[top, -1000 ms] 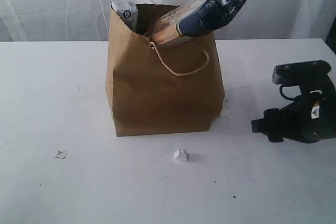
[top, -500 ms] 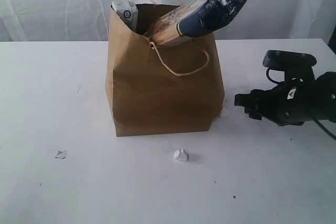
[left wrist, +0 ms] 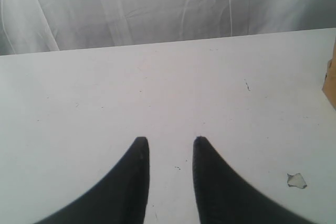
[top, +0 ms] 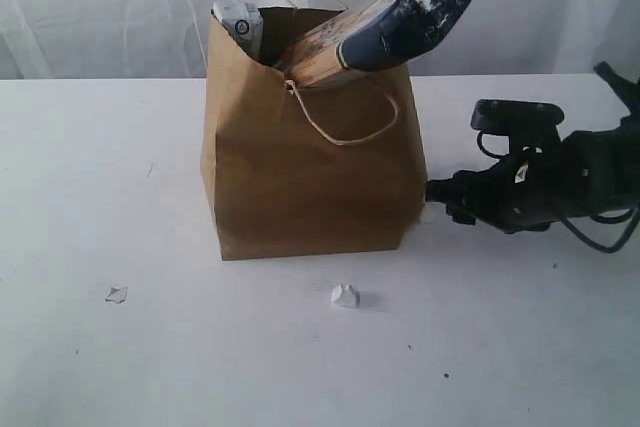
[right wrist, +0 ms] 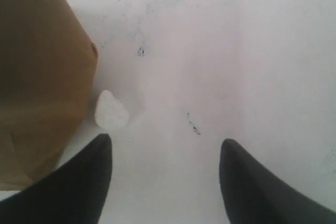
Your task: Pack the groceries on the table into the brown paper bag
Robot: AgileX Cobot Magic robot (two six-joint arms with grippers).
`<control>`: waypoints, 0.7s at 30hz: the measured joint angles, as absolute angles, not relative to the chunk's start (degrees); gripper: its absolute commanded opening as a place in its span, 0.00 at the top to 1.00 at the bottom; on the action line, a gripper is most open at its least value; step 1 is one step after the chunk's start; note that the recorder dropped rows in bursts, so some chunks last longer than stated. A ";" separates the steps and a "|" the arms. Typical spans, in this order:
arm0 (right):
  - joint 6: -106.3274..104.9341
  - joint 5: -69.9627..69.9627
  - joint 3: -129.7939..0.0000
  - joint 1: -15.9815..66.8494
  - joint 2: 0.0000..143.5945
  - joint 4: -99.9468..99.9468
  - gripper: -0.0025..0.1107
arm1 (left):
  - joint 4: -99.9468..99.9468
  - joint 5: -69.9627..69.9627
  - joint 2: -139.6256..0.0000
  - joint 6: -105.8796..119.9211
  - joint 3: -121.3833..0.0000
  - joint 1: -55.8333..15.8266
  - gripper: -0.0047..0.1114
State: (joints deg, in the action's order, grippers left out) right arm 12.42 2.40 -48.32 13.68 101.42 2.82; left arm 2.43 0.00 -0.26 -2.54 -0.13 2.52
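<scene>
the brown paper bag [top: 310,182] stands upright in the middle of the tabletop [top: 520,347], mouth open, a twisted loop handle [top: 345,125] drooping over its front. the long navy-tan packet [top: 405,12] is in it only by its tan end; the navy end juts well above the rim, leaning toward the right arm's side. a pale item [top: 240,25] with a round dark mark pokes up at the opposite corner of the mouth; anything deeper is hidden by the bag walls. no grocery lies loose on the tabletop, only small white scraps [top: 345,296], so packing looks all but finished

the packet looks soft, crinkly and light, likely to buckle if pinched at the tip; a hold across its middle seems safest. the bag is thin paper, light enough to slide or tip if nudged

the right tool [top: 445,202] sits low just beside the bag's bottom corner, jaws apart and empty. the left tool [left wrist: 169,141] hovers over bare tabletop, jaws slightly parted, gripping nothing
</scene>
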 measured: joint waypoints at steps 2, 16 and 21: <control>11.09 2.40 -48.89 13.82 102.70 2.68 0.49 | 2.43 0.00 -0.26 -2.54 -0.13 2.52 0.66; -7.44 2.30 -50.35 16.07 106.61 2.10 0.50 | 2.43 0.00 -0.26 -2.54 -0.13 2.52 0.66; -16.01 1.48 -50.47 16.07 106.61 1.62 0.50 | 2.43 0.00 -0.26 -2.54 -0.13 2.52 0.66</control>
